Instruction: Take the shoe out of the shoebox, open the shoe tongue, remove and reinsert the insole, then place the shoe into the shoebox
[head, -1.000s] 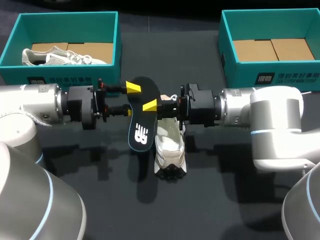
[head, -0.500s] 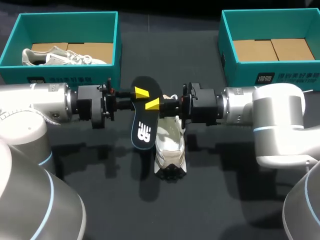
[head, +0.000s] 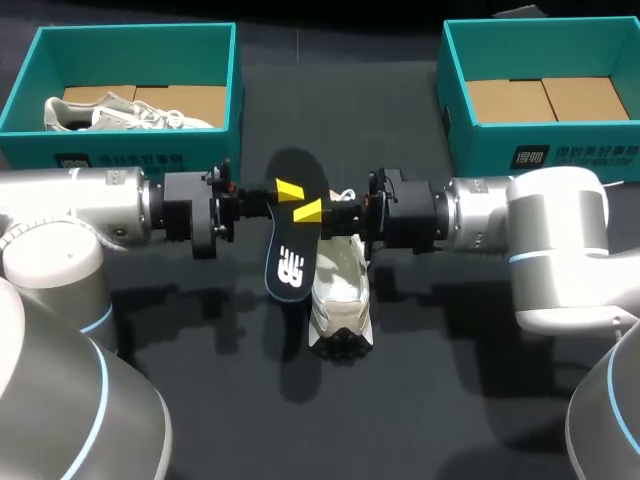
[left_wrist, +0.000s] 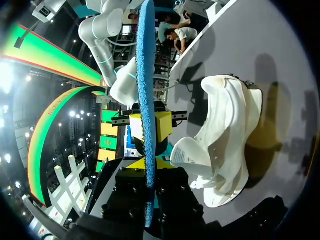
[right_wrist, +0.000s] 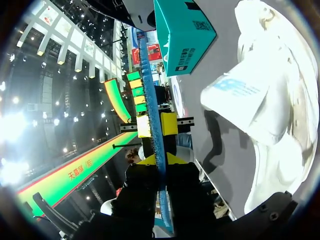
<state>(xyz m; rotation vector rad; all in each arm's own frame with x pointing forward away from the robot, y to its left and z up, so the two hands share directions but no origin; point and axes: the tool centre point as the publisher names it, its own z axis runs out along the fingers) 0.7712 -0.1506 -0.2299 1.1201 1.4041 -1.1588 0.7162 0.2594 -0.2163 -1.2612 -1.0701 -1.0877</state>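
The black insole (head: 290, 240) is held flat above the table's middle, blue underside showing edge-on in the left wrist view (left_wrist: 146, 75) and the right wrist view (right_wrist: 150, 90). My left gripper (head: 288, 189) is shut on its upper part from the left. My right gripper (head: 309, 211) is shut on it from the right, just below. The two sets of yellow tips face each other across the insole. The white shoe (head: 340, 300) lies on the table under and right of the insole, tongue pulled open (left_wrist: 225, 135).
A teal shoebox (head: 120, 150) at the back left holds another white shoe (head: 110, 112). A second teal shoebox (head: 540, 150) at the back right shows only its cardboard floor. Black table surface lies in front of the shoe.
My left gripper moved right onto the insole and its fingers closed on it. The right gripper kept its hold; the insole shifted slightly.
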